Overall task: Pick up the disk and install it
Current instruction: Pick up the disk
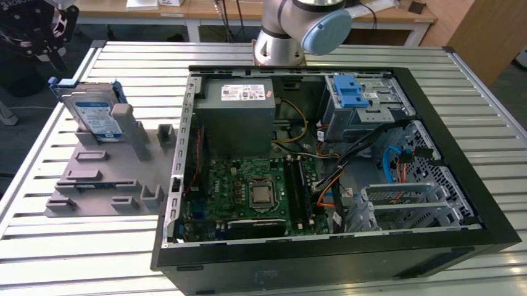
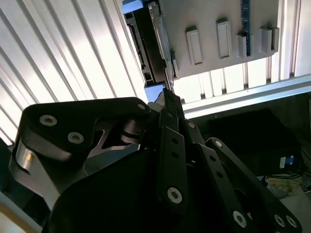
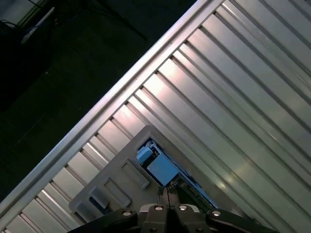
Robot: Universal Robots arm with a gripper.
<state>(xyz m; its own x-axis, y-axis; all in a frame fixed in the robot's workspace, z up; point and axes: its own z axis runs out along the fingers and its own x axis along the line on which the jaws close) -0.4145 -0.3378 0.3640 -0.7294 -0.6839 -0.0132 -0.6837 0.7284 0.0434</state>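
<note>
Black links of my pincer loom closest, tips pressed together on nothing, high over the disk.
Silver in its blue carrier, the disk stands on edge in a grey moulded fixture at the exterior view's left, just beside the open black computer case. Bare ribbed aluminium slats of the tabletop lie open around the fixture, and the tabletop's straight edge runs near it. My wrist points the fingers downward.

Open black computer case on slatted metal table, motherboard exposed. At the exterior view's left, grey moulded stand.
</note>
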